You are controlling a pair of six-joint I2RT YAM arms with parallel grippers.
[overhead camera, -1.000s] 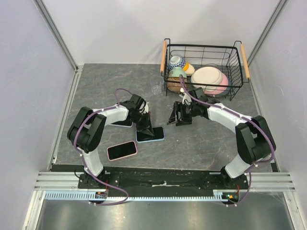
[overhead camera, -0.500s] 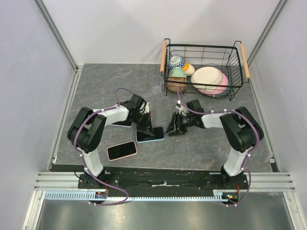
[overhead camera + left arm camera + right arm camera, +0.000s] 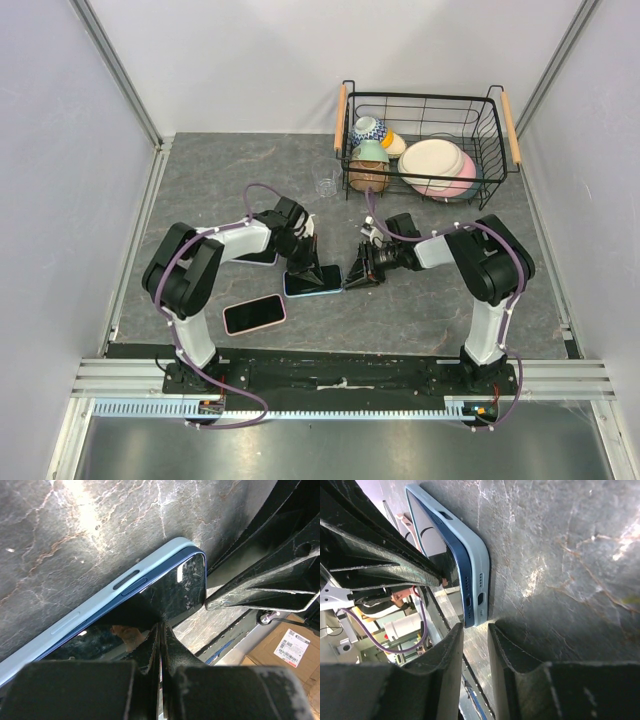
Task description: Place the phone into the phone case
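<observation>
Narrowing to a slim empty gap, right hand (image 3: 357,278) has reached 3 o'clock edge of phone (image 3: 312,285); closed left hand (image 3: 304,269) presses it into case (image 3: 100,575).

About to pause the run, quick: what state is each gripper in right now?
Left gripper: shut, holding nothing, tips on the screen of the phone.
Right gripper: narrowly open, empty, at the phone's end.

The dark marbled table (image 3: 430,300) bears a wire basket (image 3: 420,97) far right, a small glass (image 3: 326,186) beside it, the phone (image 3: 308,284) in its pale-blue phone case (image 3: 100,575) centrally, and a pink phone (image 3: 254,314) near left.
</observation>
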